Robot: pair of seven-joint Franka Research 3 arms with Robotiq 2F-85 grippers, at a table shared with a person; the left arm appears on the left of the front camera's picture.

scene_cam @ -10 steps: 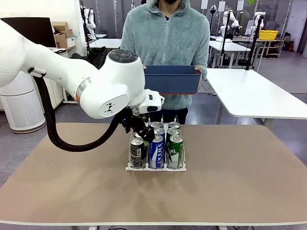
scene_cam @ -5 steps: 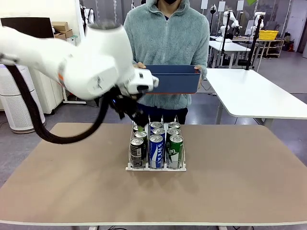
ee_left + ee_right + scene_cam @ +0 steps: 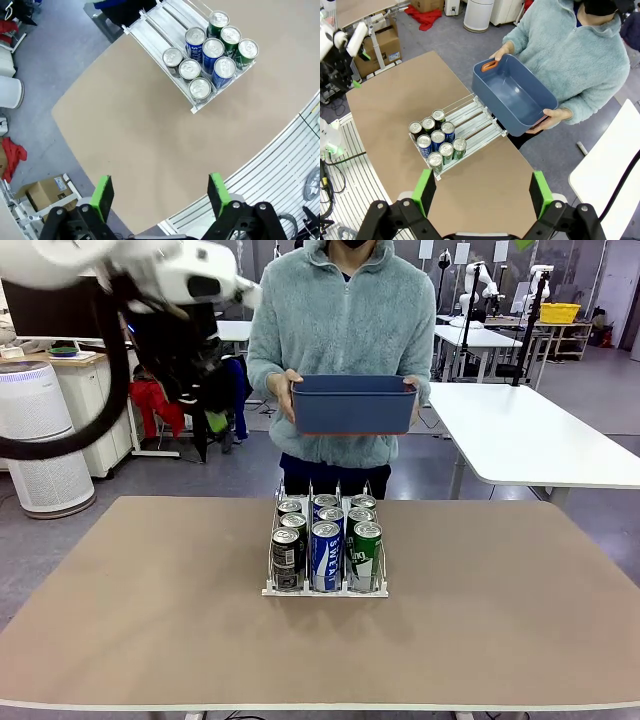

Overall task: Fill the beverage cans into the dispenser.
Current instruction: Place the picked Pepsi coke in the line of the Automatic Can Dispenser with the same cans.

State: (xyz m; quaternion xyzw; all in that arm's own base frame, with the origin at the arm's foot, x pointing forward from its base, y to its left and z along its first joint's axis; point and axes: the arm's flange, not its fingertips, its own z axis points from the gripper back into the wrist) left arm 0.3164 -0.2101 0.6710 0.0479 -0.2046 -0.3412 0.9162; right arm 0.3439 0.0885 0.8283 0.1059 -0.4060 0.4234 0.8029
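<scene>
Left arm is pulling up and away from the dispenser [image 3: 325,555]: a second ago its gripper was down over the left lane's cans, now it is hanging high at the far left, well clear of the table [image 3: 150,620]. Left gripper [image 3: 160,192] is looking down from height with jaws wide apart and nothing between the green pads. Right gripper [image 3: 482,192] is also sitting high with jaws spread and empty.

Dispenser is staying put near the table centre. Beverage cans [image 3: 212,50] are standing upright at its near end; the left wrist view is showing nine silver tops, three in the left lane, three in the middle, three in the right. Black cans [image 3: 286,558] are filling the left lane, blue-white [image 3: 326,554] the middle, green-white [image 3: 366,555] the right. The far half of every lane is still bare.

Person at the far side is holding the dark blue bin [image 3: 517,97] with both hands; from the right wrist view it is looking empty.

Judgement: the left-lane drop looks finished, with no loose cans on the table, so filling is looking close to done.
</scene>
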